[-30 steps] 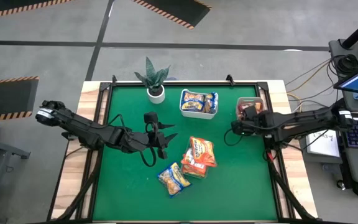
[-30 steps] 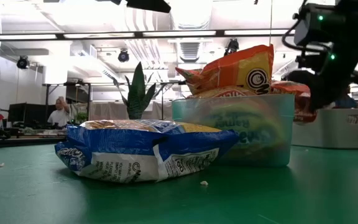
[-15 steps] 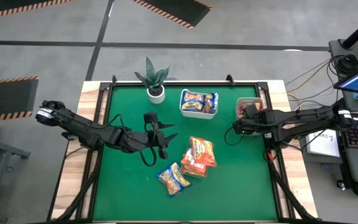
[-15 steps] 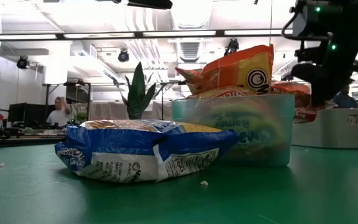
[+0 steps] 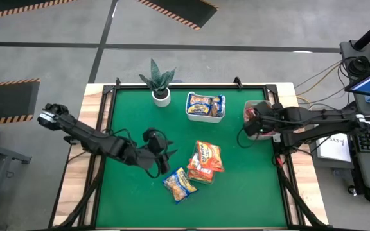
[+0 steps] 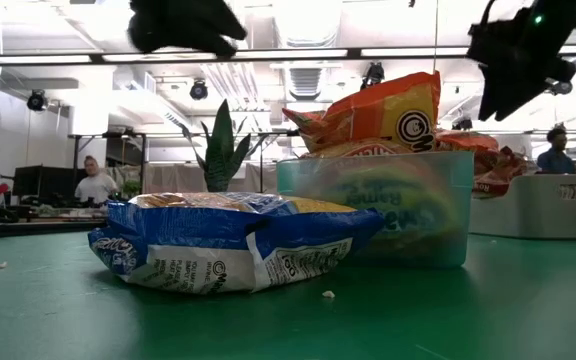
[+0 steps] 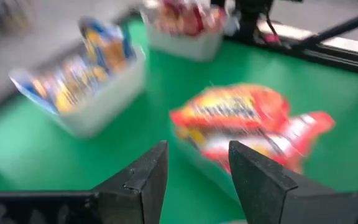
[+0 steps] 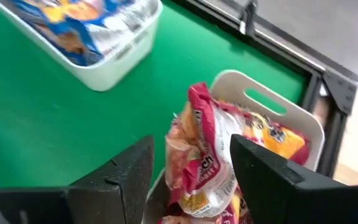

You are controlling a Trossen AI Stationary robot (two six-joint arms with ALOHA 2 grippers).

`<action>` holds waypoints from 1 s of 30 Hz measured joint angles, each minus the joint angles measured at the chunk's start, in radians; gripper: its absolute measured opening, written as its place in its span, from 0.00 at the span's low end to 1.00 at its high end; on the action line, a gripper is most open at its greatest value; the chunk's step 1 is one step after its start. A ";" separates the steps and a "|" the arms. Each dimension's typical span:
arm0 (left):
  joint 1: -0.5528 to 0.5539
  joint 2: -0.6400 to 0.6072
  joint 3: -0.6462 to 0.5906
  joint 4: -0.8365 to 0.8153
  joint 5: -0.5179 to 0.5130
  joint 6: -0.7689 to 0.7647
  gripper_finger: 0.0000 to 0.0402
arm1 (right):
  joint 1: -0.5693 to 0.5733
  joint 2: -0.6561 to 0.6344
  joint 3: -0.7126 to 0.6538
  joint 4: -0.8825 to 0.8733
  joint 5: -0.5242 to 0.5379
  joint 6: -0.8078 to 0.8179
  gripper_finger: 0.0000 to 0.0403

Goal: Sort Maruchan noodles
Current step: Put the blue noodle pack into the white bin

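Observation:
Orange noodle packets (image 5: 205,159) are piled mid-table; in the low view they lie on a clear tray (image 6: 378,215). One yellow-and-blue packet (image 5: 180,184) lies flat nearer the front edge. More yellow-and-blue packets fill a white tub (image 5: 189,114) at the back. Dark red packets (image 8: 204,155) stand in the bin (image 8: 272,93) at the right edge. My right gripper (image 8: 191,180) hovers open above that bin, its fingers either side of the top red packet, apart from it. My left gripper (image 7: 197,180) is open, just left of the orange pile (image 7: 241,118).
A potted plant (image 5: 160,83) stands at the back left. A raised black frame (image 5: 111,96) borders the green mat. Bare green mat stretches along the left side and the near right corner. People are in the room beyond the table.
My right gripper has risen away from the red packet, which stays standing in the bin. My left gripper has rolled about its own line, sunk a little and drifted toward the table's near edge, still left of the orange pile.

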 joint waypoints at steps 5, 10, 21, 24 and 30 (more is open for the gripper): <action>-0.021 0.000 0.000 -0.127 0.166 -0.340 0.38 | 0.089 -0.067 -0.047 0.082 0.043 -0.017 0.50; -0.042 0.019 0.000 -0.174 0.370 -0.583 0.37 | 0.188 -0.099 -0.083 0.192 0.075 -0.042 0.50; -0.164 0.214 0.067 -0.072 0.480 -0.619 0.34 | 0.342 -0.070 -0.098 0.353 0.195 -0.128 0.50; -0.190 0.286 0.133 -0.129 0.487 -0.578 0.34 | 0.370 -0.065 -0.098 0.374 0.230 -0.163 0.50; -0.205 0.390 0.291 -0.313 0.408 -0.558 0.34 | 0.382 -0.063 -0.098 0.384 0.232 -0.173 0.50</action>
